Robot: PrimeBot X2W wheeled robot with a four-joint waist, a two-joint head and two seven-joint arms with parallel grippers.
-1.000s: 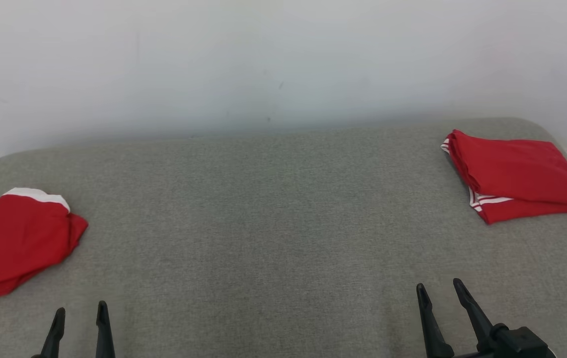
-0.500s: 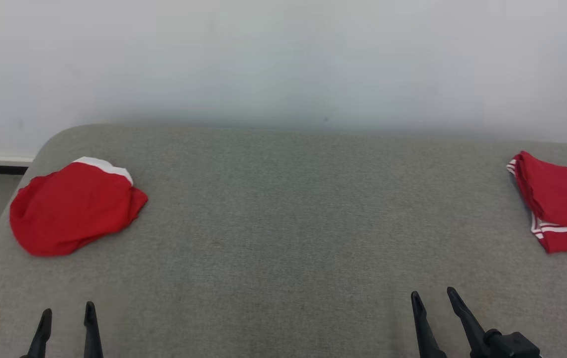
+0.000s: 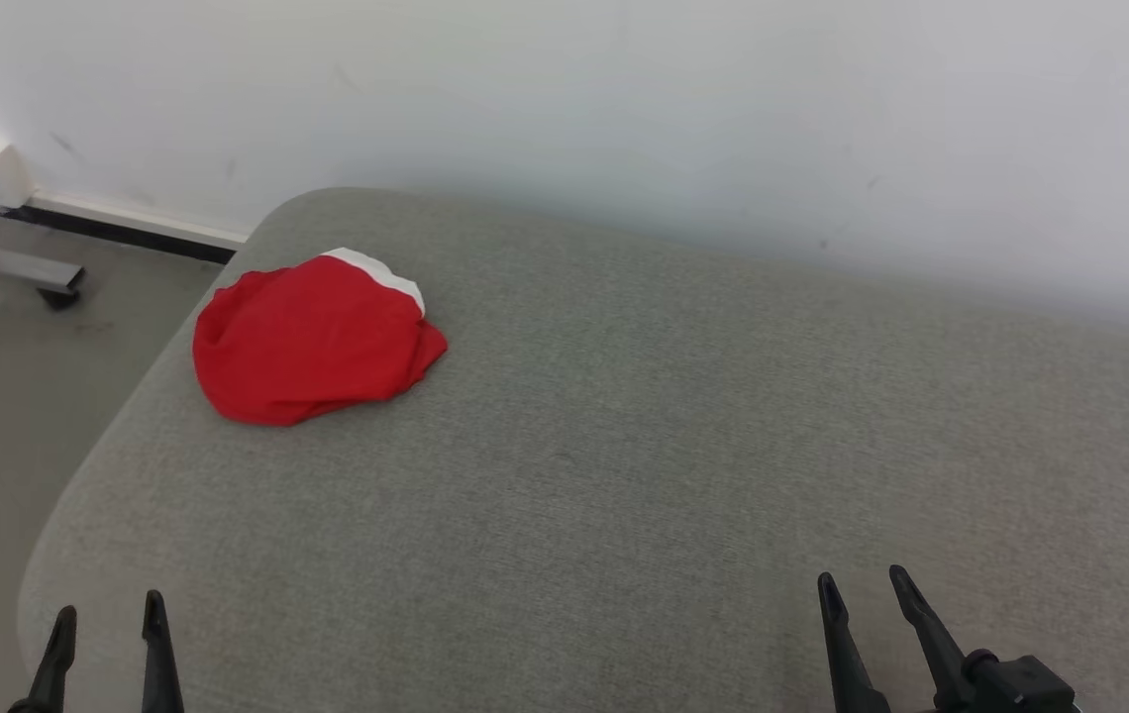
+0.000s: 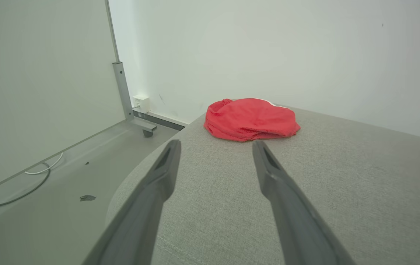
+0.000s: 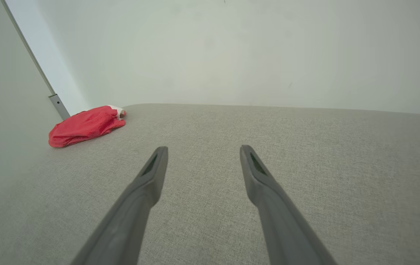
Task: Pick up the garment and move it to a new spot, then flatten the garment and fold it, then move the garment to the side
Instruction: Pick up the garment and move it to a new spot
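Across the wide grey cushion [image 3: 644,456], the crumpled red garment [image 3: 312,342] lies near the far left corner, so the left gripper [image 3: 109,604] and right gripper [image 3: 863,576], both wide open and empty, should reach well forward and pinch its bunched edge.

no readable text, labels or signs
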